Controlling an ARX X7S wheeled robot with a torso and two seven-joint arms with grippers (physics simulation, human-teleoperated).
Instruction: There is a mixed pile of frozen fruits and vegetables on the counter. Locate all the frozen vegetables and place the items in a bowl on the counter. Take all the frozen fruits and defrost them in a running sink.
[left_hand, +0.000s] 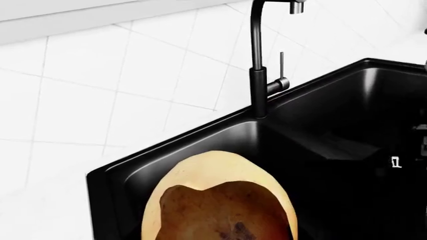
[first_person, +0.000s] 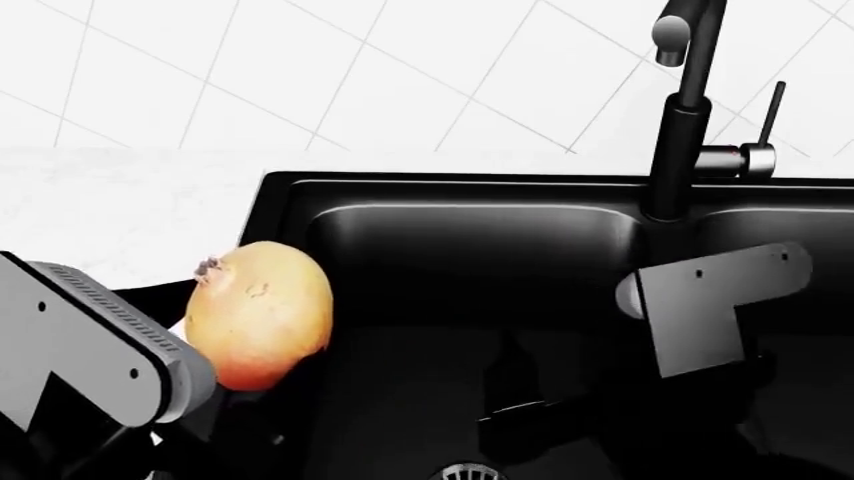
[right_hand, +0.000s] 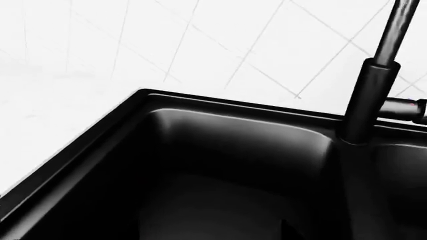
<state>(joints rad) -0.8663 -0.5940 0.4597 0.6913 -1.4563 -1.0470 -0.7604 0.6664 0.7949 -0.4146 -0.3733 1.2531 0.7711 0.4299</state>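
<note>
Holding a rounded tan-yellow fruit with a reddish-orange underside and a small brown tip (first_person: 258, 312) over the near-left edge of the glossy black double-basin sink (first_person: 454, 250).

Largest in sight is the white tiled wall (first_person: 334, 70), then the smooth white counter (first_person: 120, 200) running along the sink's left side, then the tall black tap (first_person: 683, 110) with its chrome lever (first_person: 770, 115), standing at the back rim between the two basins. The left gripper (first_person: 200, 375) appears closed against the fruit, one grey ribbed finger (first_person: 114, 320) just beside it, though the far finger is hidden. The right gripper (first_person: 714, 315) hangs over the basin near the tap; how far it is open cannot be told, and nothing shows in it. A round silver drain strainer (first_person: 467, 470) peeks in at the basin floor.
</note>
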